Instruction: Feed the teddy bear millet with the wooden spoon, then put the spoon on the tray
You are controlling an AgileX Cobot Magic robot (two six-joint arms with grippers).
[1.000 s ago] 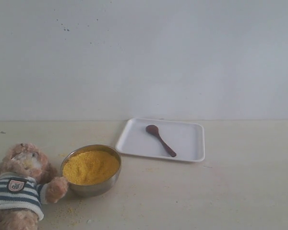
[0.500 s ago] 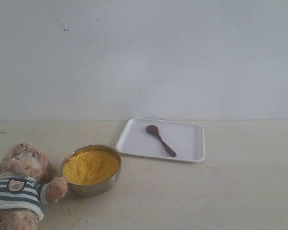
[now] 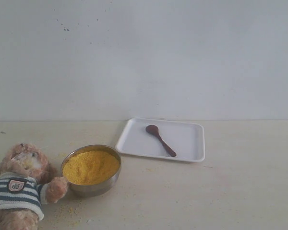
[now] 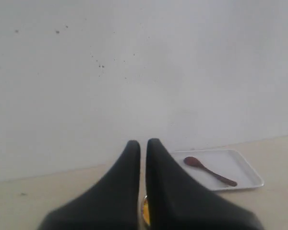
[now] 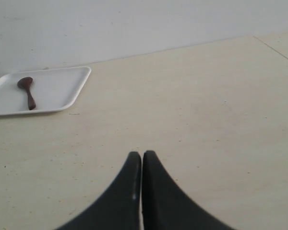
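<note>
The teddy bear [image 3: 20,184] in its striped shirt sits at the front left, one paw against the steel bowl [image 3: 94,188] heaped with yellow millet [image 3: 90,166]. Behind and to the right, the wooden spoon [image 3: 160,140] lies diagonally on the white tray [image 3: 187,139]. Neither arm shows in the exterior view. The left gripper [image 4: 143,143] is shut and empty, with the tray [image 4: 240,168] and spoon [image 4: 209,170] beyond it and a sliver of millet [image 4: 145,213] between its fingers' bases. The right gripper [image 5: 142,154] is shut and empty over bare table, far from the tray [image 5: 57,86] and spoon [image 5: 28,91].
A plain white wall [image 3: 144,57] rises right behind the tray. Loose millet grains [image 3: 69,210] are scattered on the cream table [image 3: 240,191] by the bear and bowl. A seam in the table [image 5: 276,48] runs across one corner of the right wrist view.
</note>
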